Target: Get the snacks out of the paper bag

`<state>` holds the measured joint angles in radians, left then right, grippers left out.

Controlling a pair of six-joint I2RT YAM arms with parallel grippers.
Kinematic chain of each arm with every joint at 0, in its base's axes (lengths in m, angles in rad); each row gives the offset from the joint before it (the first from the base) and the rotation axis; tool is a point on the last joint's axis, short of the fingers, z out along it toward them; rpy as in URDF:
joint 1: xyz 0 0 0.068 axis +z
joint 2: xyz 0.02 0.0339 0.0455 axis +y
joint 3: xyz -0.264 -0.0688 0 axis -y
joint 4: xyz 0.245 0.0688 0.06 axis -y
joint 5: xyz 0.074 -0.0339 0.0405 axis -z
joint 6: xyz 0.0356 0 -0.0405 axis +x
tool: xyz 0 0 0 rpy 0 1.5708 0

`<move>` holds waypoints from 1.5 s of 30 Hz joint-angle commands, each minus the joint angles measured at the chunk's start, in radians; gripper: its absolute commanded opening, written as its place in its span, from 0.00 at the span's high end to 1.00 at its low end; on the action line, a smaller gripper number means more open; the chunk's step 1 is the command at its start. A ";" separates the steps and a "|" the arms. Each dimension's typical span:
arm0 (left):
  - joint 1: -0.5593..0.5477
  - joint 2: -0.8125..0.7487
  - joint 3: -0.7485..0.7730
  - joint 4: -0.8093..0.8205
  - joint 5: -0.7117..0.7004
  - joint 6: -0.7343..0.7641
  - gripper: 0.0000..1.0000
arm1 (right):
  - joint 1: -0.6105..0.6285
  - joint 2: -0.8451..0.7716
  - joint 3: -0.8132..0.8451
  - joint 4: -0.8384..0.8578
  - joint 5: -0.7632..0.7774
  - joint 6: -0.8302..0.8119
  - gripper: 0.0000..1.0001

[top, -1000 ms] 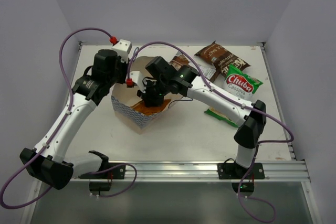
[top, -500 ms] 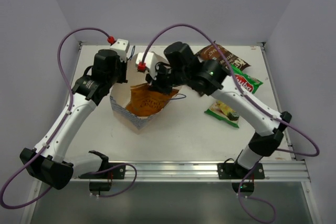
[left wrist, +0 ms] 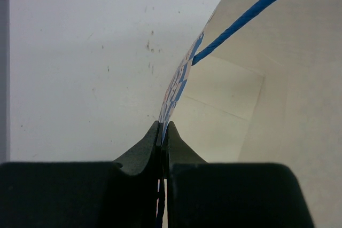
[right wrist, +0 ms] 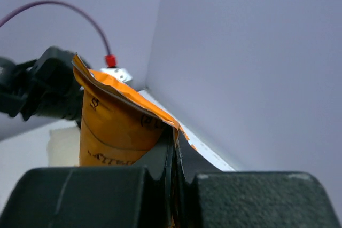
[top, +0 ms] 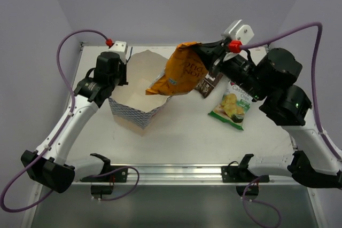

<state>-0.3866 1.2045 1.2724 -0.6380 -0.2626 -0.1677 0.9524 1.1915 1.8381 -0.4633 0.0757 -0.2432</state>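
Since the earlier view, our right arm has raised the orange packet (top: 179,70) out of the paper bag (top: 131,111); it hangs over the bag's far-right rim, right jaws clamped on its top edge. Left jaws pinch the bag's left wall. A green-and-white packet (top: 231,105) lies on the surface (top: 176,137).

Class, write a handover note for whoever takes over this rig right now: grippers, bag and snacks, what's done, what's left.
Left gripper: shut on the paper bag rim.
Right gripper: shut on the orange packet, held in the air above the bag's right side.
Done: green packet and dark brown packet lie on the table.
Left: set the orange one down, check the bag.
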 commanded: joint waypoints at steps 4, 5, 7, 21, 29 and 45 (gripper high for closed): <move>0.093 0.007 -0.016 -0.005 -0.067 -0.079 1.00 | -0.026 -0.070 -0.011 0.177 0.290 -0.005 1.00; 0.110 0.009 -0.021 -0.002 -0.063 -0.082 1.00 | -0.030 -0.084 -0.026 0.176 0.314 -0.007 1.00; 0.159 0.015 -0.022 0.004 -0.055 -0.090 1.00 | -0.037 -0.113 -0.082 0.166 0.341 0.002 1.00; 0.364 0.164 0.077 0.089 -0.006 -0.156 1.00 | -0.096 -0.112 -0.368 0.003 0.175 0.042 1.00; 0.426 0.196 0.111 0.124 0.008 -0.190 1.00 | -0.133 0.221 -0.301 0.136 0.136 -0.097 1.00; 0.448 0.141 0.033 0.136 0.065 -0.231 0.99 | 0.028 0.341 -0.708 -0.016 0.055 -0.003 0.92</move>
<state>0.0559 1.3853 1.3231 -0.5461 -0.2226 -0.3683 0.9539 1.5261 1.1461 -0.3328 0.1867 -0.3431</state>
